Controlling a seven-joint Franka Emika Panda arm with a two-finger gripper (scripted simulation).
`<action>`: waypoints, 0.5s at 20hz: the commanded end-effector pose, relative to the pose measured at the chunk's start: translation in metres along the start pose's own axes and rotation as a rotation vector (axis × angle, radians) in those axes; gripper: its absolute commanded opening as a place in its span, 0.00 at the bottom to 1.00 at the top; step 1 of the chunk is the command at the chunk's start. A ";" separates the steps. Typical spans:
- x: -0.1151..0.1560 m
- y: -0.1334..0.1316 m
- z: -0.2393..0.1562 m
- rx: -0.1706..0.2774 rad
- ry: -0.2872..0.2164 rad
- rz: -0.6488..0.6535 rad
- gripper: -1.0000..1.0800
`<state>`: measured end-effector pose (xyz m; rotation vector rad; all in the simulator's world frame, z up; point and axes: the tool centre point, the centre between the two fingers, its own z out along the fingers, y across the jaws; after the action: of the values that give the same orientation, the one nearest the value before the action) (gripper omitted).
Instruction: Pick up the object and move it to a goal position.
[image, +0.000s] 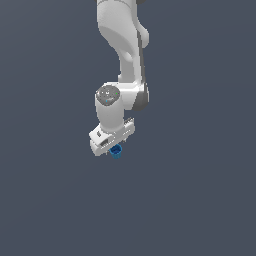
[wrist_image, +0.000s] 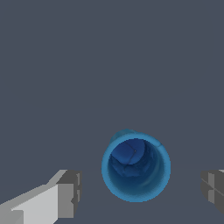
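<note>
1. The white robot gripper (image: 114, 148) points straight down over the tiny bright blue hollow-topped cylinder (image: 116, 152), a stance that suits a top grasp.
2. In the wrist view the grey fingers (wrist_image: 69, 194) stand spread, one on each side of the blue cylinder (wrist_image: 136, 166) with clear gaps — open, gripping nothing.
3. No worktop edge shows on the flat grey ground, so whether the cylinder rests or hangs is unclear; no goal marker is visible, and one finger is cut off by the frame.

Clear gaps flank the cup (wrist_image: 136, 166) between fingers (wrist_image: 65, 194).
</note>
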<state>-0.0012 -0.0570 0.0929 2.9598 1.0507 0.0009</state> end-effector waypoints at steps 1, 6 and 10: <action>-0.001 0.001 0.002 0.001 0.000 -0.017 0.96; -0.001 0.001 0.003 0.001 0.000 -0.018 0.96; -0.002 0.001 0.012 0.001 0.000 -0.019 0.96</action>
<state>-0.0015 -0.0585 0.0855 2.9503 1.0778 0.0014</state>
